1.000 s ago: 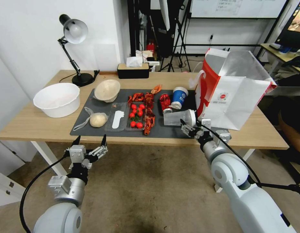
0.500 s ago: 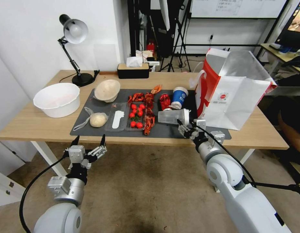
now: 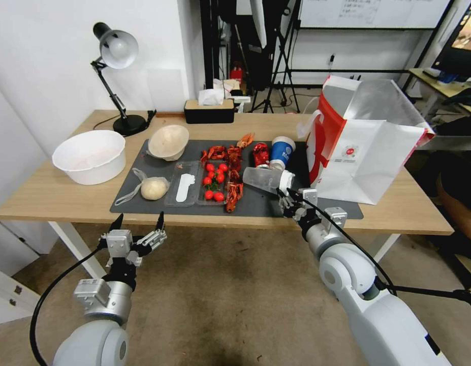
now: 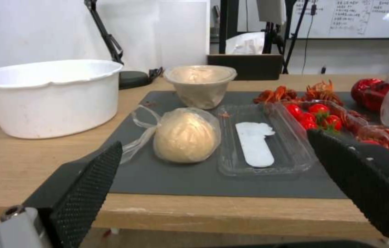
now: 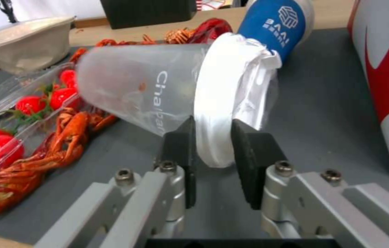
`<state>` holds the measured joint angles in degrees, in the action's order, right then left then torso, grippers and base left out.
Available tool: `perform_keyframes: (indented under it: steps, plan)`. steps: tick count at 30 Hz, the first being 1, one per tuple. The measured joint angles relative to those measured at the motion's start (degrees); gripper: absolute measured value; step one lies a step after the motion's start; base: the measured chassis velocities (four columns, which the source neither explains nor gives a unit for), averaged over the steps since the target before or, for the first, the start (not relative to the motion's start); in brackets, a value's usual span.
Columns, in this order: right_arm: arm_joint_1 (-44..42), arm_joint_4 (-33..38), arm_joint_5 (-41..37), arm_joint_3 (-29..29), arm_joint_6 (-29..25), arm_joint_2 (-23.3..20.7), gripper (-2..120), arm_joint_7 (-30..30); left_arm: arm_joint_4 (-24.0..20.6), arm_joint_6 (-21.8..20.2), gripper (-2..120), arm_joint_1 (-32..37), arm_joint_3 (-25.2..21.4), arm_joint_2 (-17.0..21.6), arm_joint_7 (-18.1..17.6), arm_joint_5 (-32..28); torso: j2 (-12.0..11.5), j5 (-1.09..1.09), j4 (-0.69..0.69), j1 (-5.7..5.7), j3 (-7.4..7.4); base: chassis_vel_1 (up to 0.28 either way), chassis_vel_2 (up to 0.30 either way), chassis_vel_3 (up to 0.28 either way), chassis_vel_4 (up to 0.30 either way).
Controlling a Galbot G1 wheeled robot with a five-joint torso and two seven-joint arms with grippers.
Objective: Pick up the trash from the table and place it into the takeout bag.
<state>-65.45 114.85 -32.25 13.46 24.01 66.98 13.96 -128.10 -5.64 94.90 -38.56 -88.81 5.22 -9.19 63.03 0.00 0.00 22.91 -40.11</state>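
Clear plastic cup (image 5: 144, 89): white letters "Cha" then a partly legible "ba", running along its side; the rest is hidden behind the right gripper's finger.
Blue paper cup (image 5: 277, 26): white knot-like logo with "BAAI" beside it and a smaller line below, too small to read.
Takeout bag (image 3: 365, 157): small red round logo with tiny lines under it, unreadable.
Whiteboard (image 3: 372, 11): handwriting, illegible.

takeout bag (image 3: 370, 152) — table's (image 3: 52, 195) right end | cup (image 3: 268, 179) just left | bowl (image 3: 168, 141) — far left
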Motion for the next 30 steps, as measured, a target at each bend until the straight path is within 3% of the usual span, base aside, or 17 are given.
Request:
perform_keyframes:
  steps: [4, 18, 30]
  plan:
    - [-0.1, 0.2, 0.0, 0.0, -0.2, 0.0, 10, -0.4, 0.0, 0.1, 100, 0.1, 0.0, -0.1, 0.0, 0.1, 0.0, 0.00, 0.00, 0.00, 0.00, 0.000, 0.000, 0.000, 0.000]
    - [-2.1, 5.2, 0.3, 1.6, -1.6, -0.3, 10, -1.3, 0.4, 0.4, 100, 0.1, 0.1, -0.2, 0.0, 0.6, 0.0, 0.00, 0.00, 0.00, 0.00, 0.000, 0.000, 0.000, 0.000]
    - [0.2, 14.6, -8.3, 9.7, -4.6, -4.0, 10, -3.4, 0.5, 0.4, 100, 0.0, 0.4, -0.2, 0.1, 1.0, 0.0, 0.01, 0.00, 0.01, 0.00, 0.000, 0.000, 0.000, 0.000]
